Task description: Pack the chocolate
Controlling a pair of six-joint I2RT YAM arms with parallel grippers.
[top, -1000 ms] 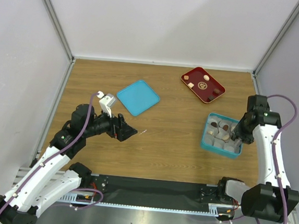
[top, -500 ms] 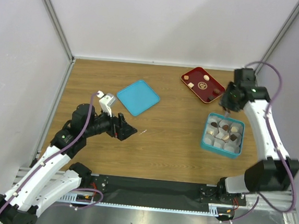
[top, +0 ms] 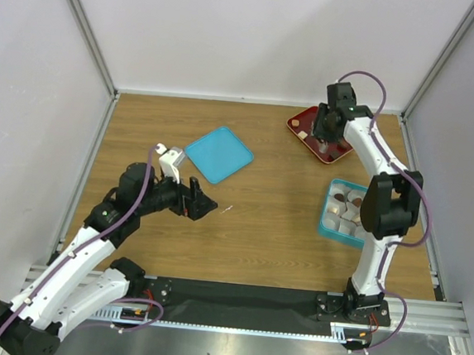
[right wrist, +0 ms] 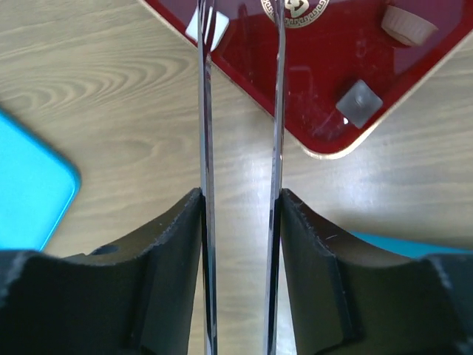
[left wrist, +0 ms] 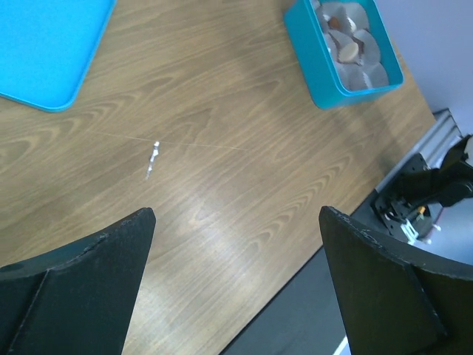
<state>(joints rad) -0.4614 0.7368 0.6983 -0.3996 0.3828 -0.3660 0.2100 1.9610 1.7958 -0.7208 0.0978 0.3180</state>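
My right gripper (right wrist: 240,196) is shut on a pair of metal tongs (right wrist: 206,111) whose tips reach over the near edge of the dark red tray (right wrist: 325,59). On the tray lie a cream-white chocolate (right wrist: 199,28) at the left tong tip, a tan round one (right wrist: 405,22) and a pale square one (right wrist: 360,101). In the top view the right gripper (top: 328,127) hovers over the tray (top: 333,156). The teal box (top: 352,214) holds several chocolates in paper cups (left wrist: 353,46). My left gripper (left wrist: 236,222) is open and empty above bare wood.
A flat teal lid (top: 218,153) lies left of centre, also seen in the left wrist view (left wrist: 44,44). A small white scrap (left wrist: 153,159) lies on the wood. The left gripper (top: 201,203) sits between the lid and the table's front edge.
My right arm has swung from over the teal box up and left to the red tray, carrying the tongs. The left arm has barely moved.
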